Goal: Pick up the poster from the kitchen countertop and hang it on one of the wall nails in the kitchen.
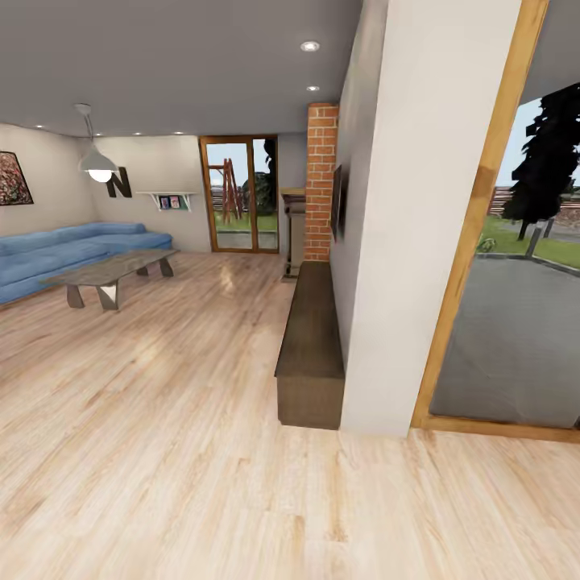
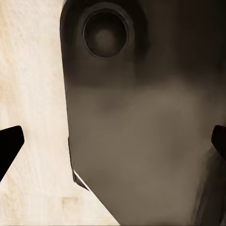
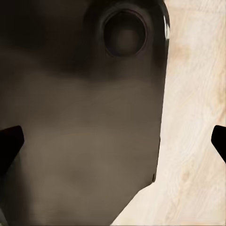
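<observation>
A long blue sofa [image 1: 72,250] is seen far left, a low grey coffee table [image 1: 113,274] beside it, a dark wooden cabinet [image 1: 310,346] against the white wall [image 1: 419,217]. Both grippers' black fingers [image 2: 9,146] [image 3: 9,146] are spread above the pale wooden floor [image 1: 161,451].

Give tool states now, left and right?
Left tool: open, empty, fingertips wide apart.
Right tool: open, empty, fingertips wide apart.

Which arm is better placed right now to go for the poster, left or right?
Neither yet. The head view looks over a living room: blue sofa, coffee table, wood floor, no countertop with a poster on it. Both wrist views show widely spread fingertips over the robot's dark body, so both seem free.
</observation>
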Controlling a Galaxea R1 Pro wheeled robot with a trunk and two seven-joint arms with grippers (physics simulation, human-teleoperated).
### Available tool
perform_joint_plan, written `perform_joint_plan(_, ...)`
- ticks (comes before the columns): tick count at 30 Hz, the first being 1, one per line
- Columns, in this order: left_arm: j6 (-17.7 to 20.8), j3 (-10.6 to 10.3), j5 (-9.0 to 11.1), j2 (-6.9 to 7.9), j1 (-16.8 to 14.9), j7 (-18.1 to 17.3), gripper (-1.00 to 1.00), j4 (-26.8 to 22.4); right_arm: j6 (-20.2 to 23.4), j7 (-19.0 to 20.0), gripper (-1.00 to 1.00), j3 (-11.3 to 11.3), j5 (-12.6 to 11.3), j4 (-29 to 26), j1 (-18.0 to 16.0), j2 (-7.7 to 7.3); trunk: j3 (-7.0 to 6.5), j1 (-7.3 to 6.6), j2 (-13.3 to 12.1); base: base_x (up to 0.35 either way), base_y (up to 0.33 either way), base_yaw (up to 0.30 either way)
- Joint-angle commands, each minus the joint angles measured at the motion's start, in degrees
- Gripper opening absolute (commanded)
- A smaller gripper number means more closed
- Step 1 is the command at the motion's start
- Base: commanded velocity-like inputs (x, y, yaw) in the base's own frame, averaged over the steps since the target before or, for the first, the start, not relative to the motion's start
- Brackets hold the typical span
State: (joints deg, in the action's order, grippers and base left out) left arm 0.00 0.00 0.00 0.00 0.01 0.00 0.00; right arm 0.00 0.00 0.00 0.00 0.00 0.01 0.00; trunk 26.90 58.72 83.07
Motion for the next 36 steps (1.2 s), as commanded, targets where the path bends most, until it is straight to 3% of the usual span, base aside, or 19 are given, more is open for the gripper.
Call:
perform_joint_plan(1,-0.3,0.3,-0.3,-0.33,0.3,0.0,1.0,-0.3,-0.3,-0.3,1.0,0.1,-0.3,-0.3,-0.3,-0.33,0.03,0.0,0.0,0.0,0.0,0.001)
perform_joint_plan(6,-1.9,-0.1,-0.4,-1.72,0.7,-0.1,1.0,-1.9,-1.9,-1.9,1.0,0.2,-0.3,-2.0,-2.0,-1.36,0.03,0.0,0.0,0.0,0.0,0.0)
perform_joint_plan(23,-2.8,-0.1,-0.4,-1.72,0.7,-0.1,1.0,-7.4,-7.4,-2.5,1.0,0.2,-0.3,-7.5,-7.5,-1.36,0.03,0.0,0.0,0.0,0.0,0.0)
perform_joint_plan(25,-2.2,-0.2,-0.4,-2.26,0.3,-0.1,1.0,-8.0,-6.7,-1.9,1.0,0.0,-0.3,-8.2,-7.5,-1.37,0.03,0.0,0.0,0.0,0.0,0.0)
perform_joint_plan(28,-2.9,-0.1,-0.4,-1.28,-0.1,0.0,1.0,-9.0,-5.9,-0.9,1.0,-0.1,-0.4,-9.1,-8.5,-2.23,0.03,0.0,0.0,0.0,0.0,0.0)
perform_joint_plan(36,-4.8,0.0,-0.4,1.3,-0.3,0.1,1.0,-11.6,-8.5,-0.4,1.0,-0.4,-0.4,-11.7,-9.9,-3.14,0.03,0.0,0.0,0.0,0.0,0.0)
